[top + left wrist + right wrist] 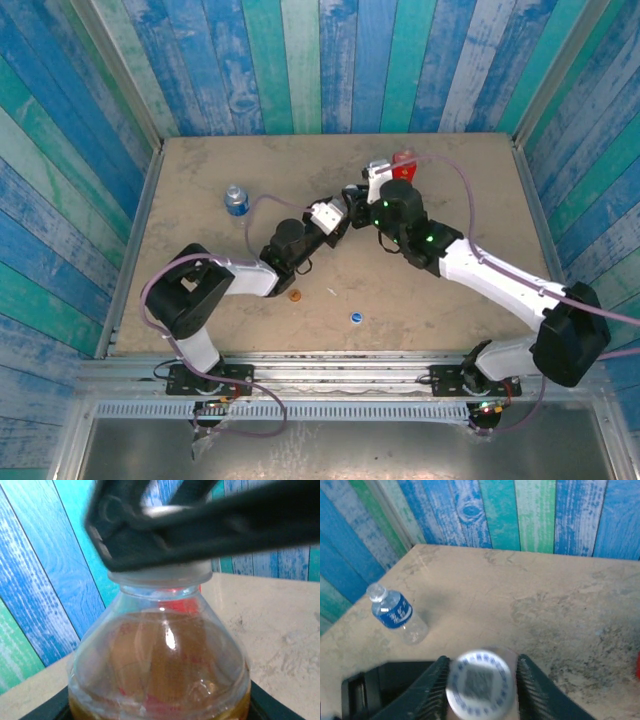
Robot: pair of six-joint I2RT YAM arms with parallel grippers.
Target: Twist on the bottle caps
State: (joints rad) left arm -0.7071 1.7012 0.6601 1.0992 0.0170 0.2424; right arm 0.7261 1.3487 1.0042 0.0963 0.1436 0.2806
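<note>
Two arms splitting the job: left gripper (345, 208) clamped round the amber tea bottle (160, 665) so it won't spin, while the white cap (480, 685) sits on its neck between the fingers of the right gripper (481, 677), though it's too blurry to tell if they're actually pinching.

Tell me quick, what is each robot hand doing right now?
Left gripper: closed, holding the tea bottle.
Right gripper: fingers around the white cap on that bottle; whether it is squeezing cannot be told.
</note>
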